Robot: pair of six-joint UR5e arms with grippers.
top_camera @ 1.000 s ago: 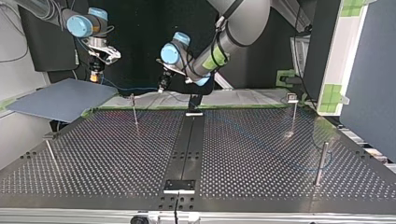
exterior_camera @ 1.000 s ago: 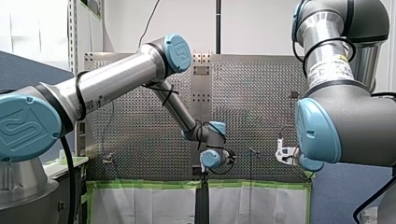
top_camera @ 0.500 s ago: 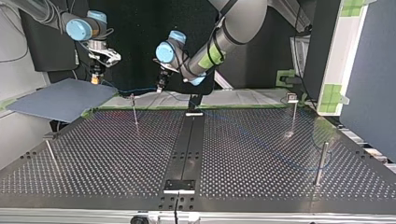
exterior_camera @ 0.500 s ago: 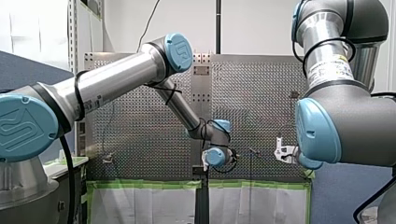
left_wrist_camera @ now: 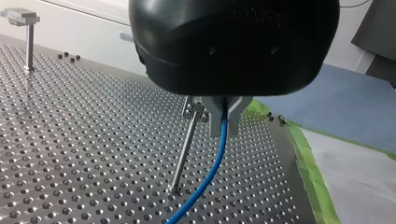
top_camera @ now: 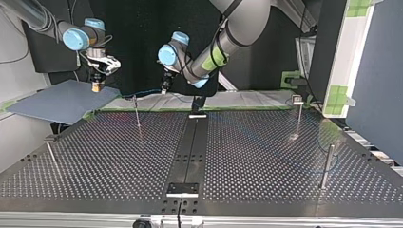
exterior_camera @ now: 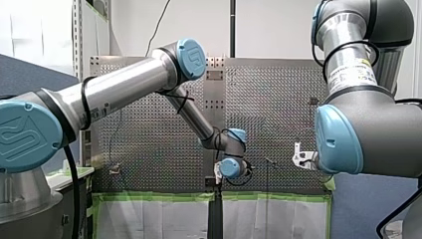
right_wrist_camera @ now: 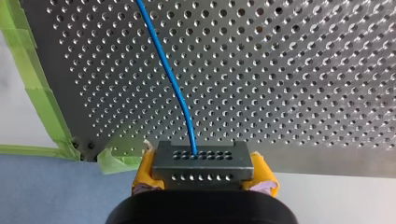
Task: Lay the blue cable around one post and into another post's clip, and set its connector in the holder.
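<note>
A: "Beside the slim metal post, what holds your thin blue cable?"
B: "Your left end effector, closed on it; your right end effector clamps its grey perforated connector between yellow pads."

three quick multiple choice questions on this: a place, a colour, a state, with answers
1. In the left wrist view, the thin blue cable is held
A. between my left gripper's jaws
B. in a person's hand
C. under a cup

2. My right gripper's pads are
A. black
B. white
C. yellow

3. My right gripper is
A. open
B. shut on the grey perforated connector block
C. shut on nothing

Answers: 1 A, it emerges between them; 2 C, yellow flanks the block; 3 B, the pads clamp its ends.
</note>
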